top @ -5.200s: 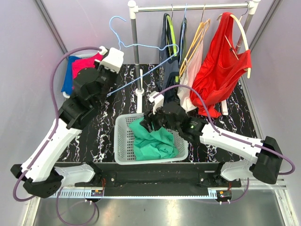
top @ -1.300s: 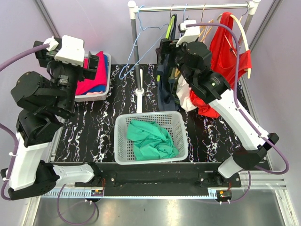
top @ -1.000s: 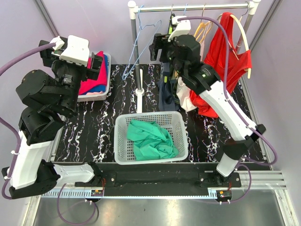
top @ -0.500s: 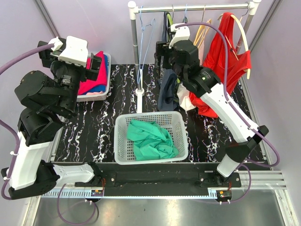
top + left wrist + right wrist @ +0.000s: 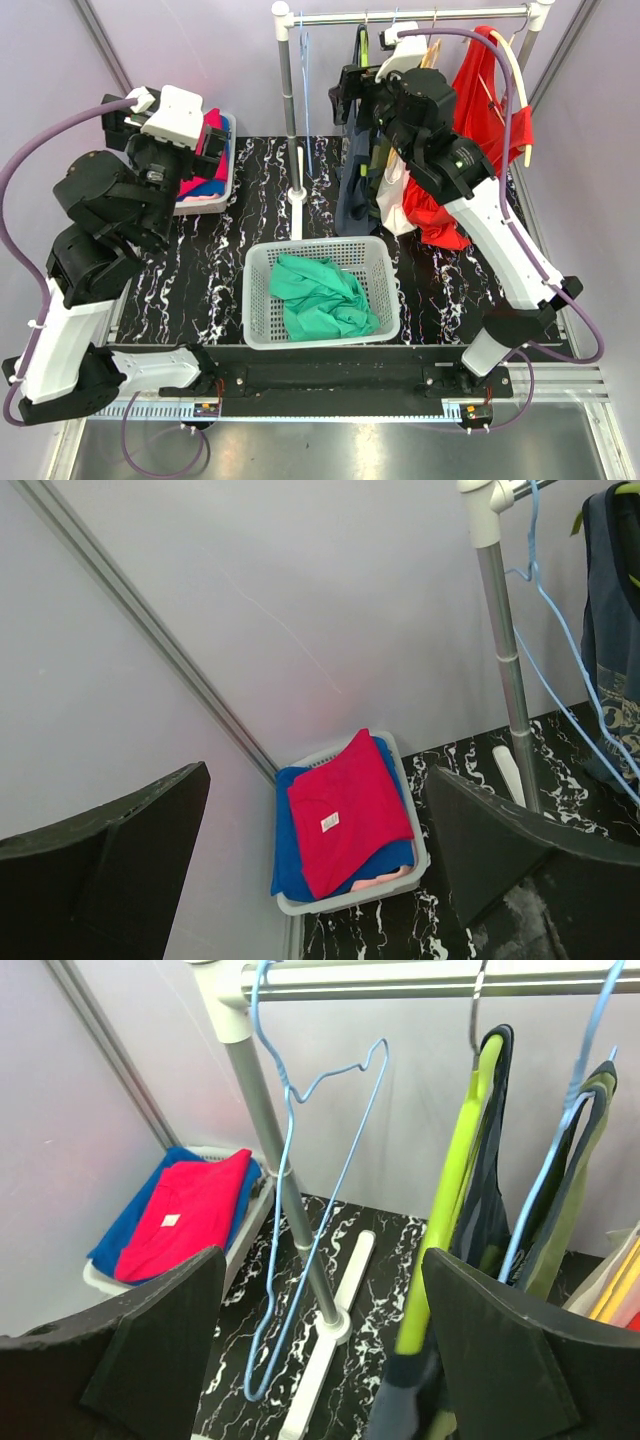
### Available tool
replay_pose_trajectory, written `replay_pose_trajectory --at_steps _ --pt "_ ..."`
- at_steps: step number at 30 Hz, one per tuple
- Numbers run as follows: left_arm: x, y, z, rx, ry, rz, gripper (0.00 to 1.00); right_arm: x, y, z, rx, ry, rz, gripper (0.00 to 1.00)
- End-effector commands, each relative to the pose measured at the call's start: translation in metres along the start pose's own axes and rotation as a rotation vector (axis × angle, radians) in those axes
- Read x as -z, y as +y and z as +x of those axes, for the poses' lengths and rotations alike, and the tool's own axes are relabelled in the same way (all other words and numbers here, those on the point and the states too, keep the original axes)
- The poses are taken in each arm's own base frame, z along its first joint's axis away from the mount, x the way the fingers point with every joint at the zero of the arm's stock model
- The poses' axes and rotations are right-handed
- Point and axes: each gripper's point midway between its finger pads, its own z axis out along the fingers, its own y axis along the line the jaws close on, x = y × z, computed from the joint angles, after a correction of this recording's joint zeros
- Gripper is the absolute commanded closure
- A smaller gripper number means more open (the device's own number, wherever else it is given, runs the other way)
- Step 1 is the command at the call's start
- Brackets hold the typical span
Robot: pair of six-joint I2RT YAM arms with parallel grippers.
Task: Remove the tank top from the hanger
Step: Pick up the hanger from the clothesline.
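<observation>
1. One green garment point(image 5: 325, 295), judged to be the tank top, lies crumpled in the white basket point(image 5: 248, 300) at the near middle of the surface point(image 5: 200, 290), apart from any hanger.
2. A bare blue wire hanger point(image 5: 345, 1160), likely its own, hangs by its hook at the left end of the rail point(image 5: 400, 978), just beside the rack's upright pole point(image 5: 272, 1160). Judgement: the removal looks complete, with the hanger parked out of the way.
3. The right tool point(image 5: 322, 1260) is raised before the rail, facing that hanger. Its jaws are released and wide, with nothing between them.
4. The left tool point(image 5: 318, 772) is held high at the far left, likewise released and empty, well apart from the other arm.
5. Further right on the rail, packed close together, hang a dark tank top point(image 5: 355, 190) on a lime hanger point(image 5: 450, 1190), an olive one point(image 5: 565, 1185), pale garments point(image 5: 395, 195) and a red tank top point(image 5: 470, 150). Judgement: this crowding, and the pole, would hamper any further reach.
6. A tray point(image 5: 350, 890) of folded red and blue clothes sits at the far left corner.
</observation>
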Motion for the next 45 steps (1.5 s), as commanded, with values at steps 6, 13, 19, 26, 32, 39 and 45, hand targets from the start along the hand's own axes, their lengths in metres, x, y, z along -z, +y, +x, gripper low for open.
replay_pose_trajectory --at_steps 6,13,19,26,32,39,45 --pt "-0.003 -0.012 -0.001 0.030 -0.014 0.041 0.01 -0.024 -0.025 0.012 0.024 0.024 0.060 0.11" --pt "-0.002 -0.011 0.000 0.027 -0.012 0.040 0.01 -0.042 -0.027 0.029 0.017 0.066 0.068 0.11" --pt "-0.001 -0.010 0.002 0.025 -0.011 0.039 0.01 -0.046 -0.031 0.039 0.015 0.108 0.099 0.16" --pt "-0.003 -0.018 0.006 0.019 -0.002 0.055 0.01 -0.025 -0.048 0.024 0.043 0.087 0.172 0.30" --pt "-0.006 -0.027 0.012 0.010 0.014 0.077 0.01 -0.010 -0.063 0.020 0.080 0.097 0.221 0.39" --pt "-0.004 -0.024 0.008 0.019 0.001 0.077 0.01 -0.007 -0.075 0.027 0.082 0.125 0.240 0.48" --pt "-0.003 -0.023 0.009 0.019 0.000 0.078 0.01 -0.010 -0.067 0.024 0.041 0.122 0.200 0.35"
